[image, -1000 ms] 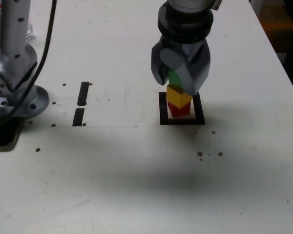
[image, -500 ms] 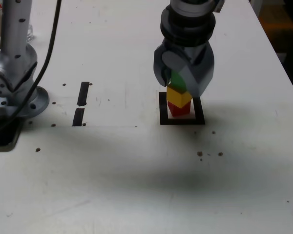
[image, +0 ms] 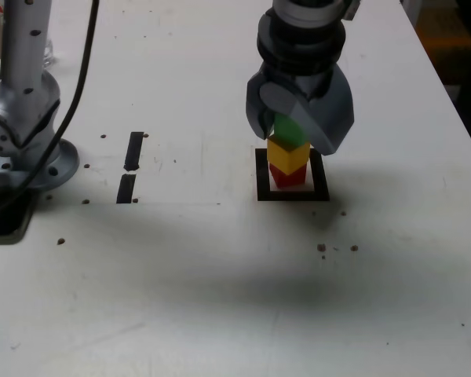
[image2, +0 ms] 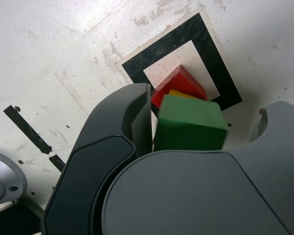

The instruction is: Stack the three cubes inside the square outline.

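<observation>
The three cubes stand stacked inside the square outline: the red cube at the bottom, the yellow cube in the middle, the green cube on top. The yellow and green cubes sit slightly twisted against the red one. My gripper straddles the green cube from above and stands open. In the wrist view a clear gap shows between the green cube and one jaw, while the other jaw stays close beside it. Only a sliver of yellow shows in the wrist view.
The arm's grey base stands at the exterior view's left with a black cable hanging by it. Two short black strips lie left of the outline. Small dark specks dot the white table.
The jaws have spread apart around the green cube, letting go of it. The stack has stayed in place and the arm has barely moved.
</observation>
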Available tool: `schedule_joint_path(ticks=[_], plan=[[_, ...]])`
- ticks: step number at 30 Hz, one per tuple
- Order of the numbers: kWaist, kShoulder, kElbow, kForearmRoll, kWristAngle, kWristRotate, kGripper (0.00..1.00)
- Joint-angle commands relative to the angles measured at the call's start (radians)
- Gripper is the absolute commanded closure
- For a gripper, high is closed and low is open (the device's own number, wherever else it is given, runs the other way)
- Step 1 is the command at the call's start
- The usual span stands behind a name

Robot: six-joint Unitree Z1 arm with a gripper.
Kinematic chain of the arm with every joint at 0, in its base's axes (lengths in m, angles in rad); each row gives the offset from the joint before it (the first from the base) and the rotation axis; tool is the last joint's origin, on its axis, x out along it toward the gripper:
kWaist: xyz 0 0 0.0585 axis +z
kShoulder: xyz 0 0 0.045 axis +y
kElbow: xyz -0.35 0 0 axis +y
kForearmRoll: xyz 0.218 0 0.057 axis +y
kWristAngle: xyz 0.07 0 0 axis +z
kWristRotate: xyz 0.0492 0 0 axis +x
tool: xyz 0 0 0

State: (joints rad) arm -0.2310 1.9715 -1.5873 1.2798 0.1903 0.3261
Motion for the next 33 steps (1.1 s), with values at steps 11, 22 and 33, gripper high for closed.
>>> schedule_joint_path(ticks=[11,22,33], plan=[[0.003,-0.024,0.000,0.030,0.025,0.001,0.15],[0.003,-0.105,-0.046,0.048,0.075,0.003,0.15],[0.023,-0.266,0.042,0.103,0.125,-0.017,0.15]])
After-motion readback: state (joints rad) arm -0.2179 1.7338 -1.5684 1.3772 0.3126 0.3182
